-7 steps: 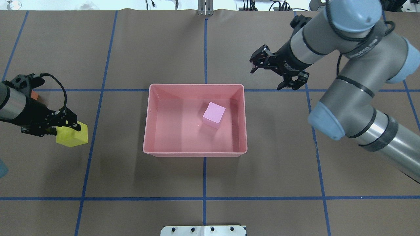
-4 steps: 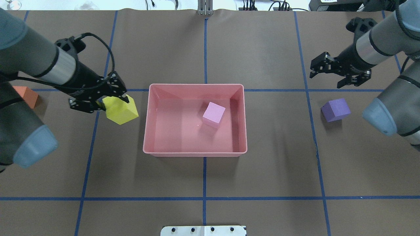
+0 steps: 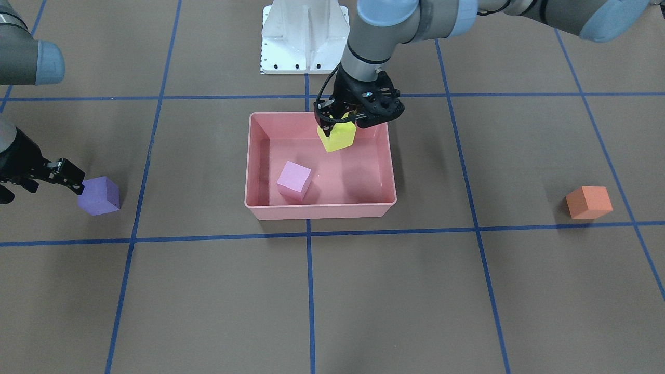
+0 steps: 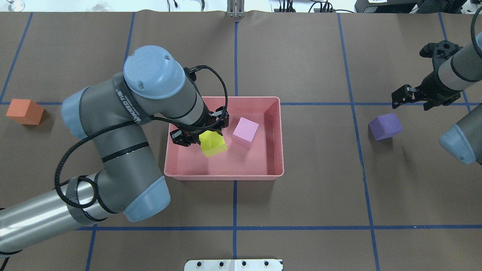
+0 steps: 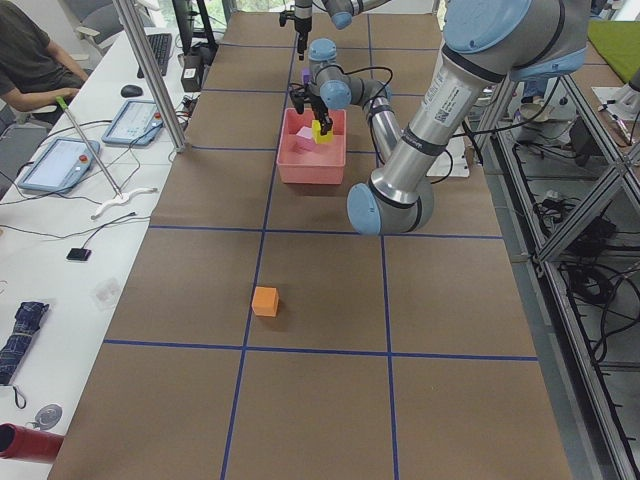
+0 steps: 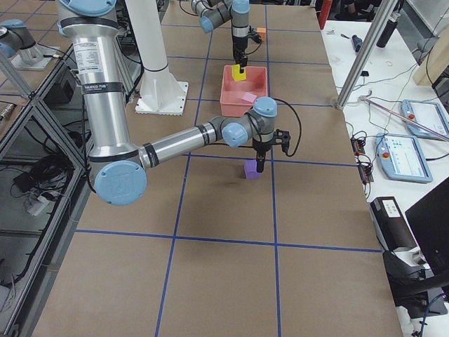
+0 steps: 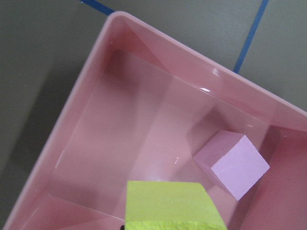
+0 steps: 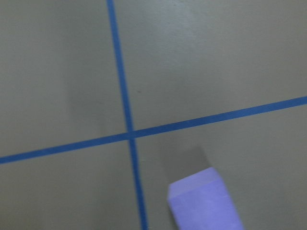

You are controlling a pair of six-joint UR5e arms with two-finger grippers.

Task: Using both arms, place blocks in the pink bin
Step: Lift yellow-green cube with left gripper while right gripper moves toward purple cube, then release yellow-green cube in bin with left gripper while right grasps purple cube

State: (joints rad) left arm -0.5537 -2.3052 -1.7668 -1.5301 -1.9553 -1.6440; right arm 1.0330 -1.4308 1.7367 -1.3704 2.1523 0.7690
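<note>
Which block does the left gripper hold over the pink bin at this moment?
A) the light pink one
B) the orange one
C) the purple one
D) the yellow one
D: the left gripper is shut on the yellow block over the pink bin, while the light pink block lies inside the bin.

Inside the pink bin (image 4: 224,175) it's kinda tight: the light pink block (image 4: 245,131) sits right of the middle and the left gripper (image 3: 338,123) hangs just beside it with the yellow block (image 4: 214,145) clamped, so the bare floor is mostly the strip along the robot-side wall. The left arm (image 4: 113,150) sprawls over the bin's left rim, blocking that side, while the orange block (image 4: 24,111) further left has open surface (image 4: 301,203) all round. The purple block (image 4: 385,126) has the right gripper (image 4: 410,99), jaws apart, close by, its other sides free.
</note>
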